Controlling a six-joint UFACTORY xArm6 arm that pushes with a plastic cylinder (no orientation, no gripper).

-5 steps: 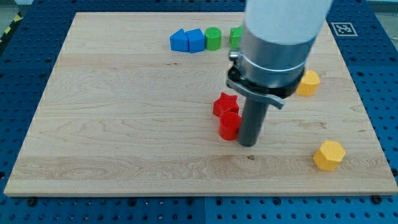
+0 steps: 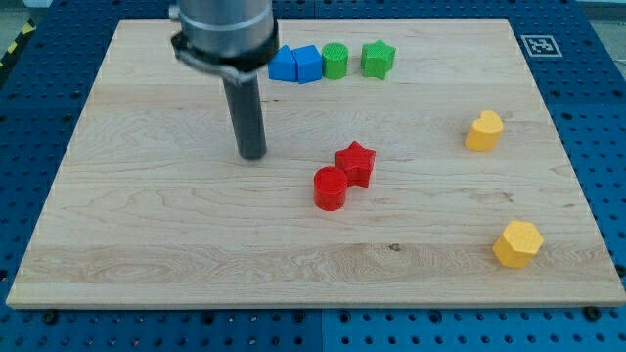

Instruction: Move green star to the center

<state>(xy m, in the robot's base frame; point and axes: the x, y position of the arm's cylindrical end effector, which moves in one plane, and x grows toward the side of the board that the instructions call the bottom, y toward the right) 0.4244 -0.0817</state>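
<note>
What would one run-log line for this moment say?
my tip: bare board, left of red blocks | green star: top edge, untouched, right of green cylinder | centre: not reached

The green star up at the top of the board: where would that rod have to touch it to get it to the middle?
No grabbing here, only pushing. The green star sits at the view's top, right of the green round block. The centre lies below and slightly left of it, so my tip should probably go round above the star, press its top-right face and push down-left. The red star sits near that path.

Upright rod, my tip (image 2: 253, 155) on the board
</note>
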